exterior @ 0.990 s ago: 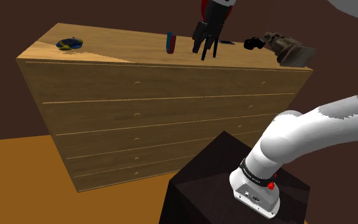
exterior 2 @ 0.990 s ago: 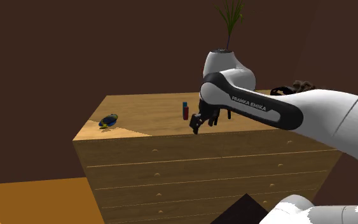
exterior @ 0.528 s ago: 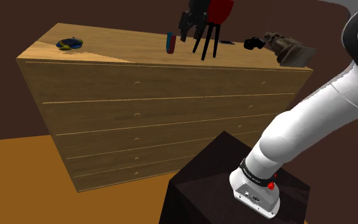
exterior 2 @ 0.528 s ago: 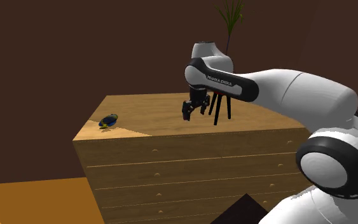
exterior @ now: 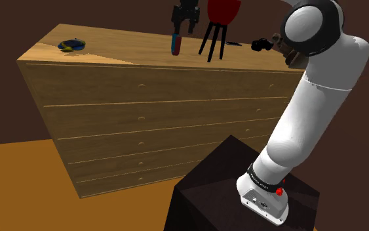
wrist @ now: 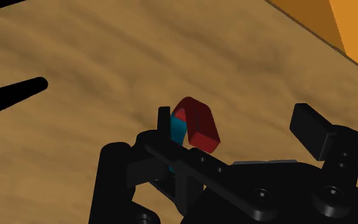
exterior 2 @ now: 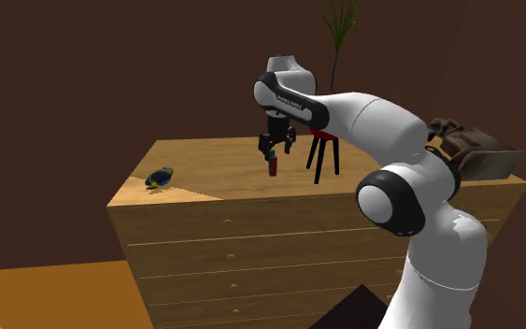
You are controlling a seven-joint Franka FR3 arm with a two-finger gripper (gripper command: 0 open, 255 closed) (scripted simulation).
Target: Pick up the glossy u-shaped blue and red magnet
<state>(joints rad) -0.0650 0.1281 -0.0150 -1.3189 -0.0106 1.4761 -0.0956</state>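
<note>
Magnet [exterior: 175,44] on dresser [exterior: 117,42] top, claw [exterior: 183,25] just above it, three-legged stand [exterior: 213,41] beside, toward shoulder view's right

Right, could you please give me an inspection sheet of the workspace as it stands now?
Surface: wooden dresser top, with drawers below.
Job's things: blue and red magnet, standing on the dresser top, not lifted.
Clutter: blue and yellow object near the shoulder view's left end; red pot on black legs; small black object; brown shoe-like item.
Grippers: gripper just above the magnet; fingers stand apart with the magnet between them, nearer one of them, not clasped.
Cables: nothing seen.
Surroundings: dark brown walls, orange floor, dark stand.
</note>
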